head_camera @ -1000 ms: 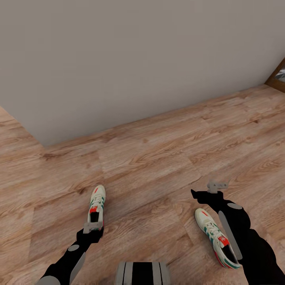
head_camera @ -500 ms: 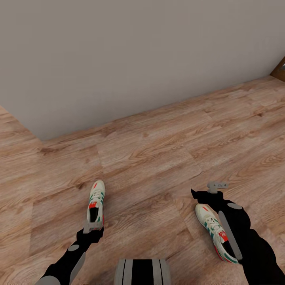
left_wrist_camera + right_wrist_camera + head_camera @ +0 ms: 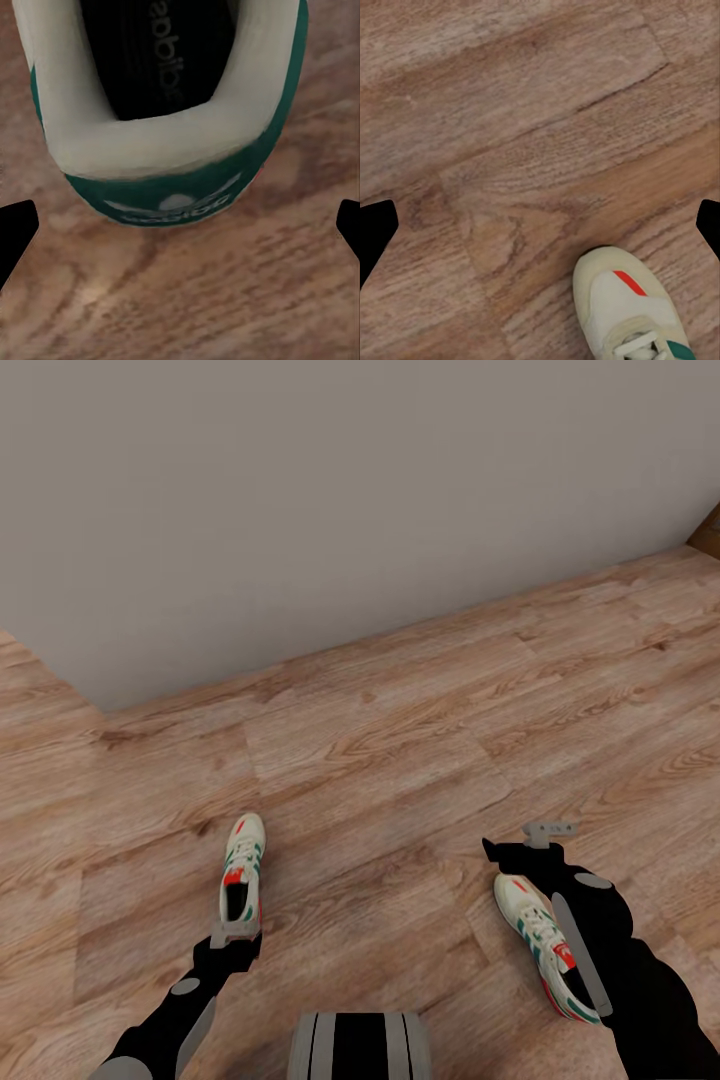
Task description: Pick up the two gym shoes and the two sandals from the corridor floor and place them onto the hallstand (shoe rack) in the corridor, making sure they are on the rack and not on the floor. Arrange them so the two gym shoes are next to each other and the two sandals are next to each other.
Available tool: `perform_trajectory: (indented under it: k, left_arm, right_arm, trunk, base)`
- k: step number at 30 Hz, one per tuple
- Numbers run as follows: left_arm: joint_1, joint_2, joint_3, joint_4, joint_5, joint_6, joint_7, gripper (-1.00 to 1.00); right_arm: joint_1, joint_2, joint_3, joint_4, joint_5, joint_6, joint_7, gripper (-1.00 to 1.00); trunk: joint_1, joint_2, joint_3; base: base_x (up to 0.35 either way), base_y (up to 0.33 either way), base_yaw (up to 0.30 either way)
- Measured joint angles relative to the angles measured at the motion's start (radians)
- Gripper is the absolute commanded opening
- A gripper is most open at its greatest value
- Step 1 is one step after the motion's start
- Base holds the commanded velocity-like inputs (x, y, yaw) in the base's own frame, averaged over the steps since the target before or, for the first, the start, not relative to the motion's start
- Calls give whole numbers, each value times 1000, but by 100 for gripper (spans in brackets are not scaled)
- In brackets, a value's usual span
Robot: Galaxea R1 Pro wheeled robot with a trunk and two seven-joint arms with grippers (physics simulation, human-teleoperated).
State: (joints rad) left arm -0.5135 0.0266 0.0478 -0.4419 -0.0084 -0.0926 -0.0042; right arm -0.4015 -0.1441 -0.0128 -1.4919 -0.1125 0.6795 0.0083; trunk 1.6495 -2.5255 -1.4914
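While floor [image 3: 400,760] lies open, shoes [image 3: 243,865] apart

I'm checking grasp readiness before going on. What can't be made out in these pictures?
- Right gym shoe: its heel, hidden by the right arm in the head view, cut off in the right wrist view.
- Left gym shoe: toe cut off in the left wrist view.
- Left gripper: finger contact with the heel unclear.

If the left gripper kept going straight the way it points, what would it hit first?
Probably the heel of the left shoe, centred between the open left gripper fingertips; depth is uncertain, so the floor just short of it is possible.
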Motion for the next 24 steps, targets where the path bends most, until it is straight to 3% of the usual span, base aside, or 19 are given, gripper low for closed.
perform_trajectory:
  k: [6,24]
  left_arm:
    - [0,0,-1,1,0,-37,0,100]
    - [0,0,-2,1,0,-47,0,100]
  right_arm:
    - [0,0,0,0,0,0,0,100]
    - [0,0,-1,0,1,0,0,100]
  trunk:
    - [0,0,0]
    - [0,0,0]
  base:
    - [51,0,0]
    - [55,0,0]
